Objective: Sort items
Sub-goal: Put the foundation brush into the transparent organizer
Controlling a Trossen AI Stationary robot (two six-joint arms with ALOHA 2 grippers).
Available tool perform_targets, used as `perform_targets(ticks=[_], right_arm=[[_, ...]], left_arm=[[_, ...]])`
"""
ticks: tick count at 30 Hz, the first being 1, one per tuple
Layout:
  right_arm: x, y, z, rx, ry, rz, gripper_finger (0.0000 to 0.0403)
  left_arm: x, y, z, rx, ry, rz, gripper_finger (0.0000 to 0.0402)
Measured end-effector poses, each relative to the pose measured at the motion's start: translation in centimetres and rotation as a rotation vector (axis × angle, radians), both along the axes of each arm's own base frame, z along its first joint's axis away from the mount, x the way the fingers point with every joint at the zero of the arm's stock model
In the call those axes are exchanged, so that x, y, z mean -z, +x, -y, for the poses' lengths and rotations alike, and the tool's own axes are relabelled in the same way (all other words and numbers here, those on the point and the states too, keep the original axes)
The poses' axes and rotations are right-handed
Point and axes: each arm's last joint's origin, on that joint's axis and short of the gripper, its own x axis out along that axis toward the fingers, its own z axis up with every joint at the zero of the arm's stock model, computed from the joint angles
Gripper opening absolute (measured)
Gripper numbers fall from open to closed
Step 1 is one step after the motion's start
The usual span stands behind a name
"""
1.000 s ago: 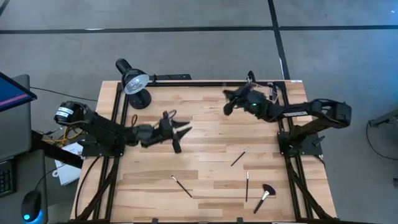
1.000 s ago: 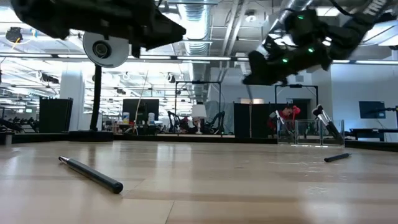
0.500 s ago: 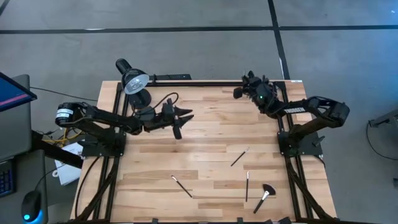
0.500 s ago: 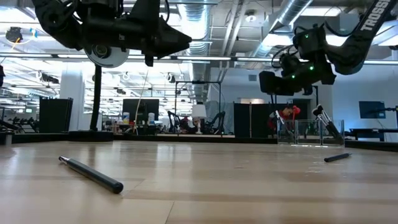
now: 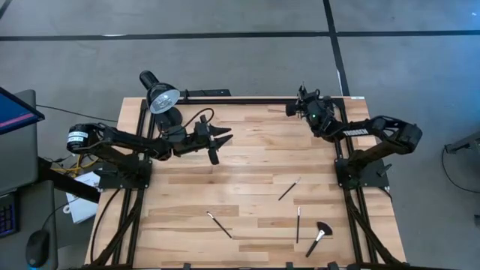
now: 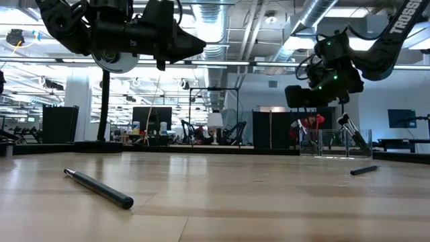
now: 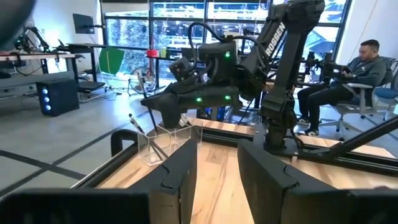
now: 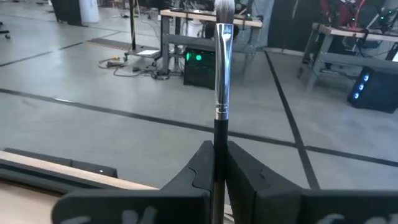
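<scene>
wooden tabletop point(image 5: 247, 157) under my rig, framed by a wide workshop floor. my right gripper point(image 8: 219, 163) sits at the far right corner, its fingers pressed together on a silver-handled brush point(image 8: 222, 74) that stands upright between them, bristles up (the high view places this gripper just beside the clear container point(image 7: 163, 138)). that container, as my left wrist view shows it, already has at least a couple of brushes leaning inside; i cannot count them exactly. my left gripper point(image 5: 223, 140) hangs above the far left part of the table near the desk lamp point(image 5: 160, 99), fingers parted with nothing between them. four items are unsorted on the near half: a thin brush point(image 5: 220, 224), an angled one point(image 5: 289, 189), an upright-lying one point(image 5: 298, 225) and the fan brush point(image 5: 320, 233). i judge the sort roughly halfway done, with the held brush next to deposit.
</scene>
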Motion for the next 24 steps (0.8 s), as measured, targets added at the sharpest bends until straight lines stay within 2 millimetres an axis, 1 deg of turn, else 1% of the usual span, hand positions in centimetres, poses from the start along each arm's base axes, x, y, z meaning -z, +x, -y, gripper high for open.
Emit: perform_targets(ticks=[9, 14, 19, 24], right_arm=[[0.6, -0.7, 0.5, 0.028, 0.046, -0.036, 0.0017], [0.9, -1.2, 0.8, 0.01, 0.069, -0.003, 0.0016], [1.7, -1.8, 1.4, 0.013, 0.112, 0.009, 0.0022], [3.2, -1.5, 2.0, -0.027, 0.16, 0.045, 0.0024]], left_arm=[[0.0, 0.0, 0.2, 0.011, -0.003, 0.004, 0.0113], [0.0, 0.0, 0.2, 0.008, -0.003, 0.004, 0.0113], [0.0, 0.0, 0.2, 0.009, -0.003, 0.004, 0.0113], [-0.1, 0.0, 0.2, 0.008, 0.002, 0.003, 0.0113]])
